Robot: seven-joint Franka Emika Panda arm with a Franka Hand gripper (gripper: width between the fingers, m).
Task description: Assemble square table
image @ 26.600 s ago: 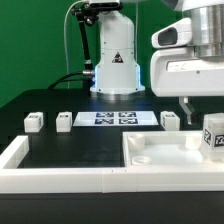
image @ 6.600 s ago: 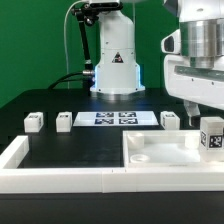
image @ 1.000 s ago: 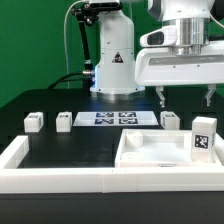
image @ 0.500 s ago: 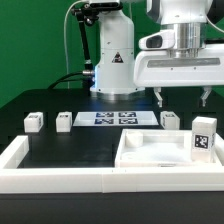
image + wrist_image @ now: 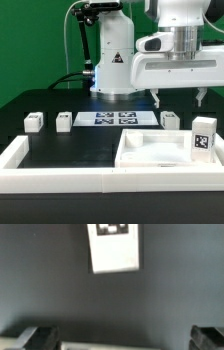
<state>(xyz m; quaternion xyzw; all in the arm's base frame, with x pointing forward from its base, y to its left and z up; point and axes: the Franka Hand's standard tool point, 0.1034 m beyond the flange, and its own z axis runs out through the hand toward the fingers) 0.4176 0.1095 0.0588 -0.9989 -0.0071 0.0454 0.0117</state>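
— What is the arm made of, to look at?
— Glossy white shells. The base column [image 5: 117, 40] at the tabletop's far edge carries a dark triangular mark [image 5: 117, 59] on its front, and a pale blue light glows at its foot.
— Any cables?
— A black cable [image 5: 76, 40] loops beside the column.
— And the hand end?
— A wide white box [image 5: 180, 68] under a grey collar [image 5: 186, 40], with two short pale grey fingers [image 5: 160, 98]. The wrist view shows them only as blurred dark blocks.
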